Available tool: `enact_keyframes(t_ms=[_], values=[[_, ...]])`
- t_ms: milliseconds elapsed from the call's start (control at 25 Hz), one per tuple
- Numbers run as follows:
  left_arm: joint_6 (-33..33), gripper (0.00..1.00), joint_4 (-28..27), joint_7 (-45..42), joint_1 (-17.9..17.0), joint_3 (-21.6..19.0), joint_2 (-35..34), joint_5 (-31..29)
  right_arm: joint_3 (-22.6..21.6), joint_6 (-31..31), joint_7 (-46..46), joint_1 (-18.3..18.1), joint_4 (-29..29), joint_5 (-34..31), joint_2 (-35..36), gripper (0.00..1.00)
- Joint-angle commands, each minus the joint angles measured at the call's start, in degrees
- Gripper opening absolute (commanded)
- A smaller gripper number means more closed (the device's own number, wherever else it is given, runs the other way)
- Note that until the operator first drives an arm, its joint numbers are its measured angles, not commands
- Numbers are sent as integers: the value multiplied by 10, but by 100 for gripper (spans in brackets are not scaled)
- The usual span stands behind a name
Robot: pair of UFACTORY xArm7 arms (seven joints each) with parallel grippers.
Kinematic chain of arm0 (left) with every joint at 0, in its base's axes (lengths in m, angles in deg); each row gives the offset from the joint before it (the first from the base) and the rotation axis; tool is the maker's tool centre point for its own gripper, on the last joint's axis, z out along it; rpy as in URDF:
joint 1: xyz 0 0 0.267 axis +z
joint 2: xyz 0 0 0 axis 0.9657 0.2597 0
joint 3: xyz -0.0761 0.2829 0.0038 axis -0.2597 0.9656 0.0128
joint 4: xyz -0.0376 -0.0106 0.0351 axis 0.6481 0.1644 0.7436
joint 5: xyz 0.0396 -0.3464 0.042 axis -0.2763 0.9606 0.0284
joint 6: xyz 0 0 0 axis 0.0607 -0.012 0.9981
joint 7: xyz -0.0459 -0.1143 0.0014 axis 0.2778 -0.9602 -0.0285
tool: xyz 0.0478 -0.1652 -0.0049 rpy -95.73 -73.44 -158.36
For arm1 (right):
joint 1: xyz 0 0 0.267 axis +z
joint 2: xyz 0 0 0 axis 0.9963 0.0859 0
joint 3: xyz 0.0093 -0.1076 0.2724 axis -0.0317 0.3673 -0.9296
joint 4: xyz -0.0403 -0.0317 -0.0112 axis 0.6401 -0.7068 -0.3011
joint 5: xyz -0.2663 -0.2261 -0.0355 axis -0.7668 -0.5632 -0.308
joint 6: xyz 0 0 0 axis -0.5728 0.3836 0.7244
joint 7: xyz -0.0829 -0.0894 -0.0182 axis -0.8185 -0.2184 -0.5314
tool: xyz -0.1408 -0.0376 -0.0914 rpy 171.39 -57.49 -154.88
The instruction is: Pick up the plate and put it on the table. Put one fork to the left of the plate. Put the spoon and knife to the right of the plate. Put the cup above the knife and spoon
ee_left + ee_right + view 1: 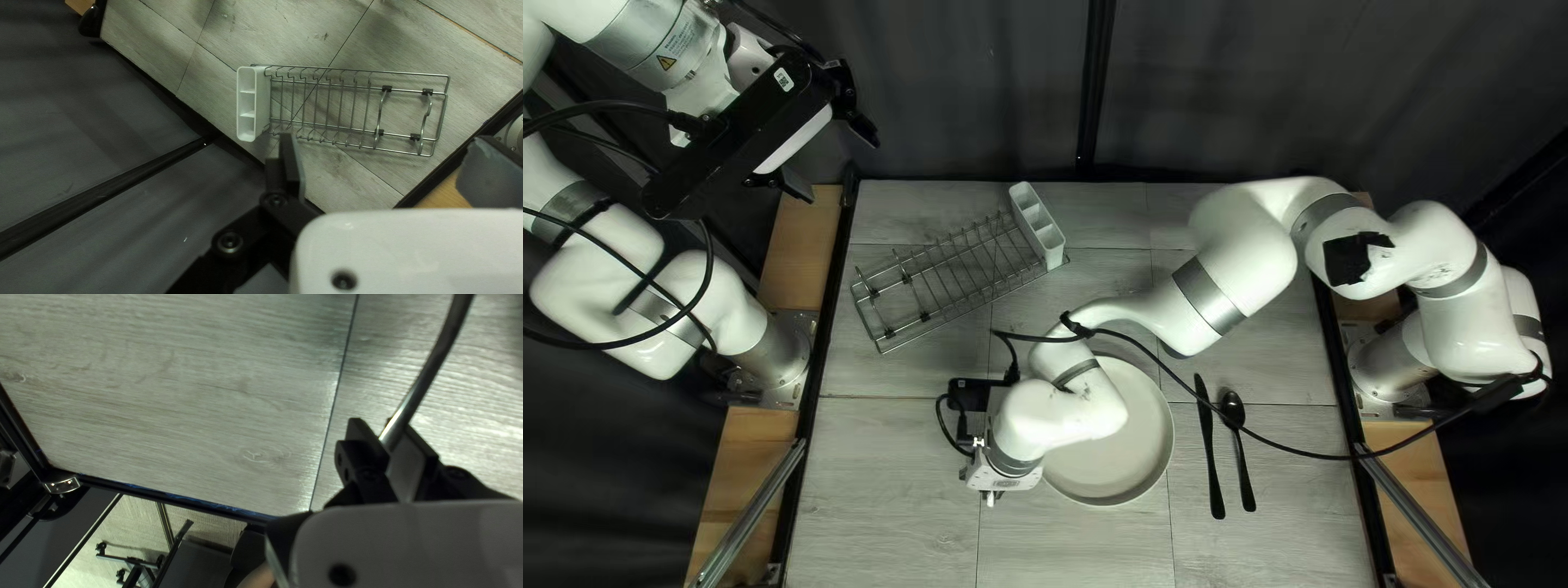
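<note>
In the top left view, the pale plate [1116,463] lies on the table, partly under my right arm. A black knife [1208,441] and, beyond it, a black spoon [1235,419] lie to its right. My right gripper [1000,477] points down just left of the plate. In the right wrist view, that gripper [388,436] is shut on a slim silvery utensil [422,381]; its far end is out of view, so its kind cannot be told. My left gripper [830,158] is raised beyond the table's far left corner; in the left wrist view this gripper [389,169] is open and empty.
A wire dish rack [948,278] stands at the table's far left, with a white divided holder [1037,223] at its end. My right arm's black cable [1165,370] passes just beyond the plate and near the knife and spoon.
</note>
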Motion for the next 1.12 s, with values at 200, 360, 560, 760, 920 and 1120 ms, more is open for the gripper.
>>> enact_keyframes(t_ms=[200,360,560,760,920,1120], values=[[0,100,0,0,0,0,0,0,-7,9,-15,-13,-1,6,14,39],[0,100,0,0,0,0,0,0,-5,-1,-6,-18,14,5,-8,100],[0,100,0,0,0,0,0,0,0,-94,6,2,25,-16,-102,100],[0,100,0,0,0,0,0,0,-48,-222,-97,-15,56,-1,-205,100],[0,100,0,0,0,0,0,0,-92,-321,-194,-18,83,22,-276,100],[0,100,0,0,0,0,0,0,-141,-421,-300,-3,100,34,-343,100]])
